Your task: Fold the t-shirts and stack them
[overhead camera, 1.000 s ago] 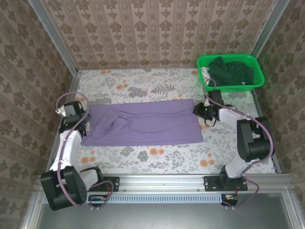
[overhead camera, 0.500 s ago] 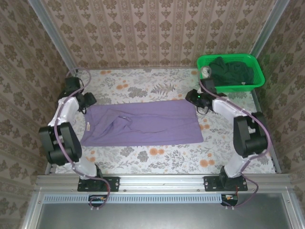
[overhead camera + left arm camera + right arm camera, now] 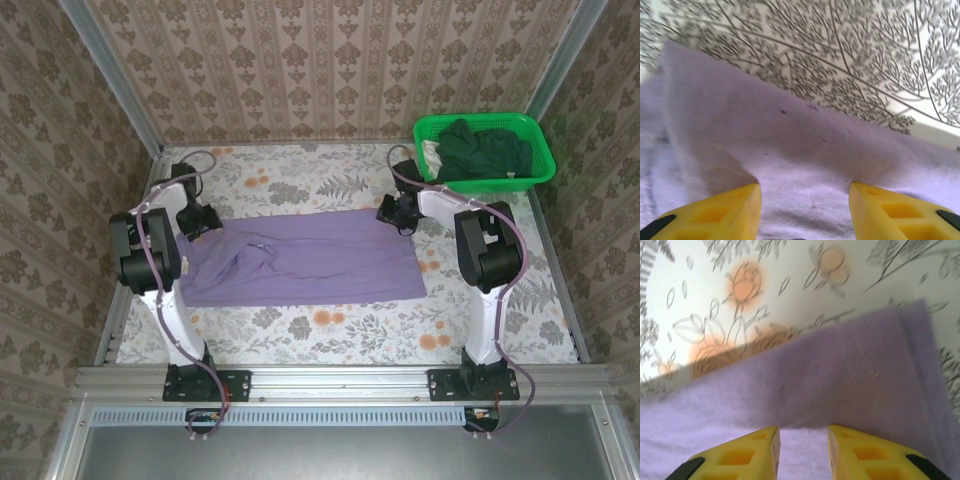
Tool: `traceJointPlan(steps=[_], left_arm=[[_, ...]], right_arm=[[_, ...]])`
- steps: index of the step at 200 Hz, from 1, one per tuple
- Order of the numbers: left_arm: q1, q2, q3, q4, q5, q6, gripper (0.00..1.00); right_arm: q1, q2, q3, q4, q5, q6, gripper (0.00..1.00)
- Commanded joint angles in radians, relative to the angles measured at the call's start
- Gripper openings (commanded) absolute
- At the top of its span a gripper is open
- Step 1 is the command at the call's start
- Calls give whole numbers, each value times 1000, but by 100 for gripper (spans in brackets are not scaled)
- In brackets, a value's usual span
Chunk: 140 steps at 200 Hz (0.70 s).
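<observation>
The bright green plastic basket (image 3: 490,183) sits at the far right corner of the tabletop (image 3: 300,180) and holds a heap of dark green t-shirts (image 3: 485,150), crumpled rather than folded, with a pale bit (image 3: 431,152) tucked against its left end (too small to identify). In front of it, clear of the basket, the lavender t-shirt (image 3: 310,260) lies spread across the middle of the flower-printed tabletop as a long rectangle, a few creases near its left end. The overhead camera places the left pincer (image 3: 203,222) at the shirt's far left corner and the right pincer (image 3: 392,212) at its far right corner, but not how their jaws stand — the wrist cameras supply that. From the left wrist, the left pincer (image 3: 804,186) stands roughly half open, its yellow fingers (image 3: 730,210) well apart astride a rumpled ridge of the lavender t-shirt (image 3: 790,150), the fern-patterned tabletop (image 3: 865,50) just beyond the hem; nothing is clamped. From the right wrist, the right pincer (image 3: 803,429) has only a narrow gap between its fingers (image 3: 865,455), with the lavender t-shirt (image 3: 840,385) filling that gap and its doubled edge casting a shadow on the tabletop (image 3: 715,315) — whether the cloth is actually pinched I cannot tell.
</observation>
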State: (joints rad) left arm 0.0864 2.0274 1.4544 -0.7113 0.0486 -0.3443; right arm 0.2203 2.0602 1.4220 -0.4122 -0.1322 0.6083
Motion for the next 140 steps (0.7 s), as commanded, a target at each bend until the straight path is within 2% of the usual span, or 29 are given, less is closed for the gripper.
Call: traceJointPlan(steps=[1, 41, 81, 92, 106, 120, 140], left_arm=[[27, 53, 31, -56, -81, -20, 50], [33, 93, 137, -111, -99, -42, 52], [0, -9, 237, -195, -142, -102, 78], [-27, -54, 249, -217, -161, -116, 82], [-67, -102, 245, -238, -162, -126, 82], [-108, -133, 237, -266, -141, -127, 80], [-132, -170, 180, -286, -79, -135, 63]], right_arm=[[-29, 52, 35, -73, 32, -1, 34], [-46, 40, 61, -64, 15, 16, 39], [-24, -102, 63, -36, 12, 30, 51], [-13, -148, 62, -35, 10, 20, 54], [5, -213, 36, 10, -11, 20, 56], [38, -262, -20, 124, -103, 38, 56], [135, -271, -71, 263, -205, 75, 55]])
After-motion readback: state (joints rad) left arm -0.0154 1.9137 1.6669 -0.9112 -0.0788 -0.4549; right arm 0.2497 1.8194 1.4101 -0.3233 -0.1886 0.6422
